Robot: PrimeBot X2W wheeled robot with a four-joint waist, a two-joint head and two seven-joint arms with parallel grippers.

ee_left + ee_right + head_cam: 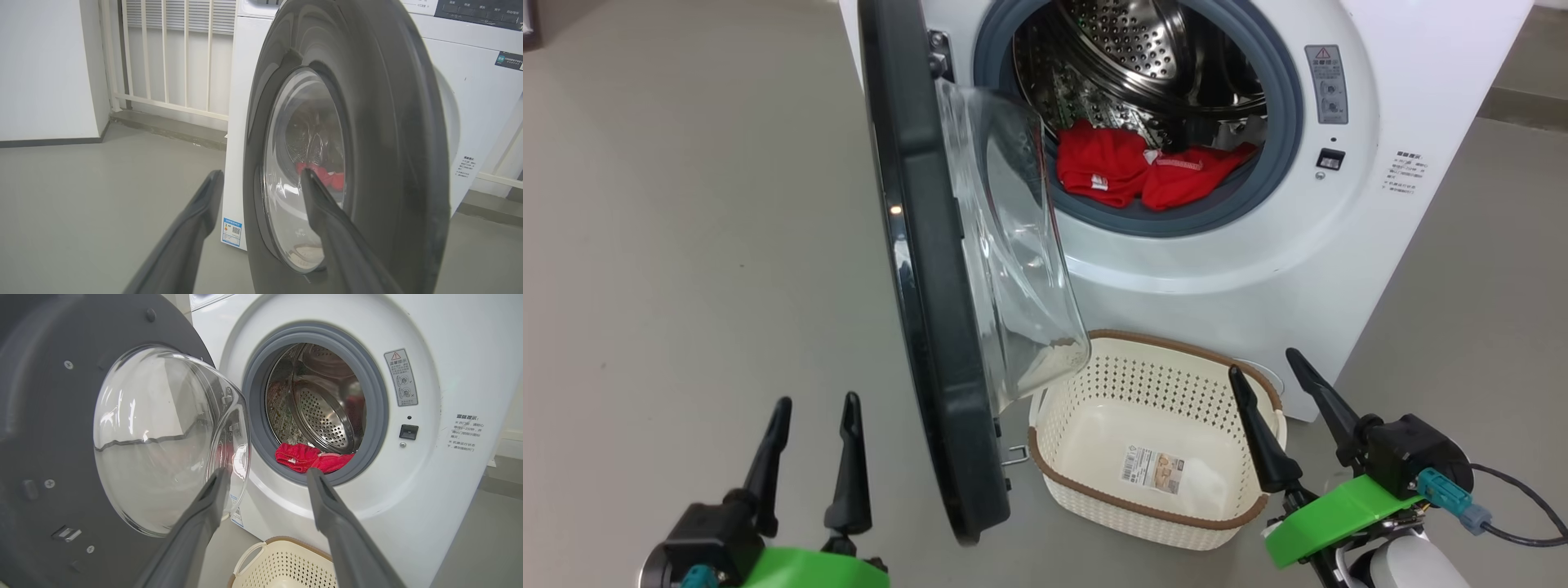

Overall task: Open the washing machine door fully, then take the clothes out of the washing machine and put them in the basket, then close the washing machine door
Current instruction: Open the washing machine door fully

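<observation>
Both pairs of fingers stood spread wide and held nothing. The left fingers [849, 465] hung over the floor [686, 204] out in front of the machine [1217, 269], on the outer side of the door [931, 286] and apart from it. In the left wrist view they [331, 228] pointed at the door's [388, 143] black outer face and its glass. The right fingers [1262, 441] hung in front of the machine at the right end of the basket [1094, 384]. Whether they touched its rim I could not tell. In the right wrist view they [339, 522] pointed toward the machine's [429, 498] round opening.

The door, hinged at the left of the machine's opening, stood swung out roughly square to the machine's front. Its clear bowl [1013, 245] faced the side of the opening.

Red clothes [1127, 171] with a bit of white lay at the mouth of the machine's drum [1143, 41], resting on the lower part of the grey seal [1282, 106]. Through the door glass they [322, 175] showed as a red patch.

The basket sat on the floor just before the machine, below the opening, with a paper label [1153, 469] on its bottom.
</observation>
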